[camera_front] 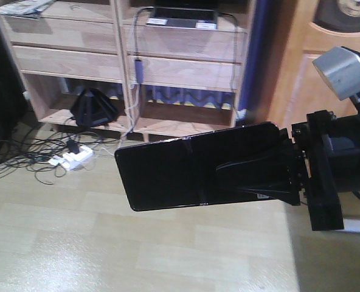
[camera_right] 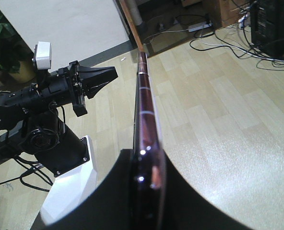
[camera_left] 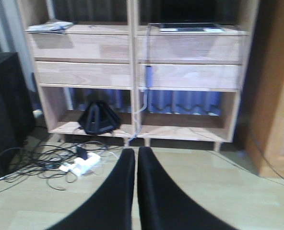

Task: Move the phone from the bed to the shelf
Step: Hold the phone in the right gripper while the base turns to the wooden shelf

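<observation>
Pinches the phone [camera_front: 162,170] in the right gripper [camera_front: 228,173] by one short end, a black finger flat against each face. Holds it in the air over the pale plank floor [camera_front: 168,255], long side roughly level, glossy black face toward the front camera, a faint seam across the middle. From the right wrist, shows only as a thin pinkish edge, straight out from between the two fingers. Hangs well short of the shelf [camera_front: 186,67], touching nothing but the gripper.

Carries the left gripper [camera_left: 136,152] pressed together tip to tip, nothing between, pointed toward the shelf.

Ahead: pale wood shelf with two drawer fronts in each half and open compartments beneath. On the top board of the right half, a laptop [camera_front: 181,21], lid up, dark screen. In the lower left compartment, a black pyramid-shaped thing [camera_front: 93,109]. On the floor just in front of that compartment, a white power strip [camera_front: 76,159] among tangled black cables [camera_front: 16,149].
</observation>
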